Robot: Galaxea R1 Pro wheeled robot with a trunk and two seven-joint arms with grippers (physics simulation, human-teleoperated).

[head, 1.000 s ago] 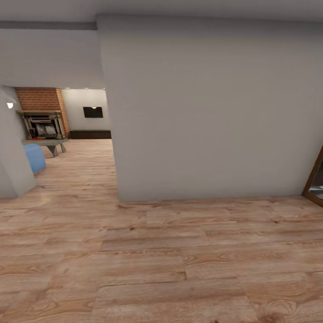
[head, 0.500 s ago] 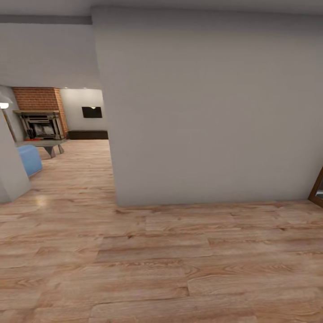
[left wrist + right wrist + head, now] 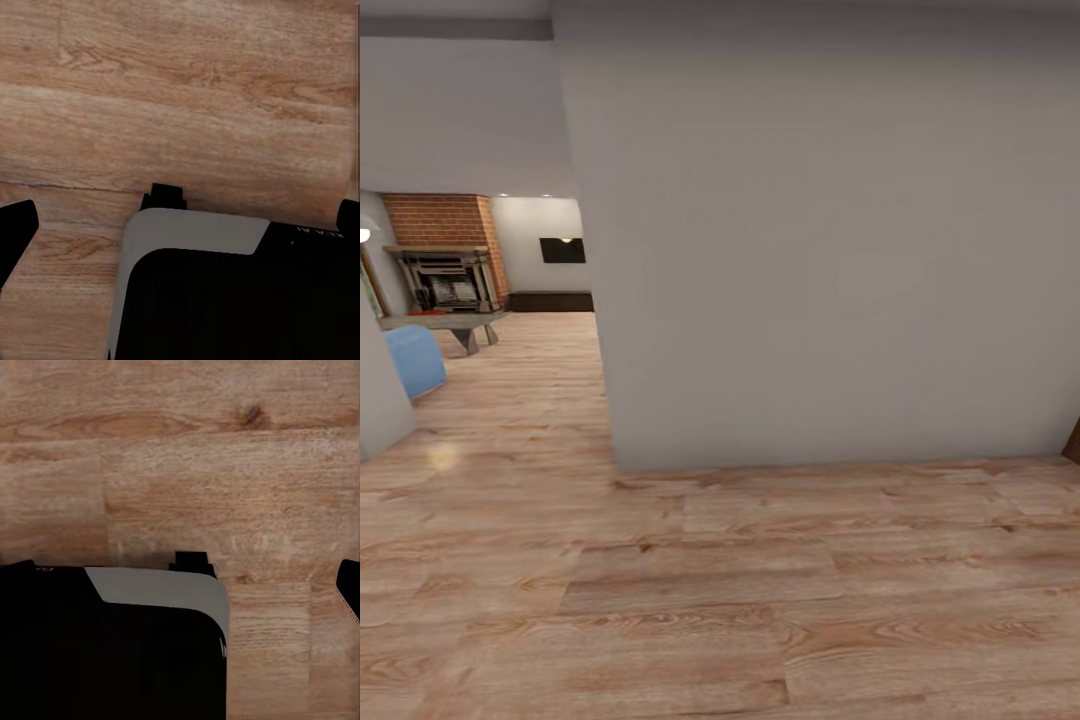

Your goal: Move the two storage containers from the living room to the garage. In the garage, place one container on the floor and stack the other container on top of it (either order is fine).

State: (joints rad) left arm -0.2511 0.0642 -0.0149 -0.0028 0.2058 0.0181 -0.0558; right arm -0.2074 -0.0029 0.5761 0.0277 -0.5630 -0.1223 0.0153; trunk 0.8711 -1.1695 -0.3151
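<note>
While the robot is in transit, nothing of the task is in its grasp, so far as the views show.

Step in hand: by my judgement, the drive toward the living room [image 3: 510,290] to fetch the first container; neither box has reached the garage as far as can be seen.

Storage containers: a small red-orange patch lies on the low grey table [image 3: 445,322] at about 10 o'clock in the head view, in front of the fireplace [image 3: 448,272]; it may be one of the storage containers [image 3: 426,312], but it is too small to be sure.

Next move: probably a turn toward 10 o'clock through the opening, passing the corner of the grey wall [image 3: 820,250] that blocks 12 o'clock, with room kept for the base.

Left claw: its fingertips do not show clearly in the left wrist view, so I cannot tell how far it is open; nothing appears held.

Right claw: likewise cannot tell from the right wrist view.

Robot body: a dark housing with a pale grey edge [image 3: 195,232] sits over the planks in the left wrist view.

Surface: light wood-plank floor [image 3: 720,590], bare, with a soft glare spot at 9 o'clock.

Room: a hallway; a blue sofa [image 3: 412,360] at 9 o'clock, red brick above the fireplace, a dark panel on the far wall.
</note>
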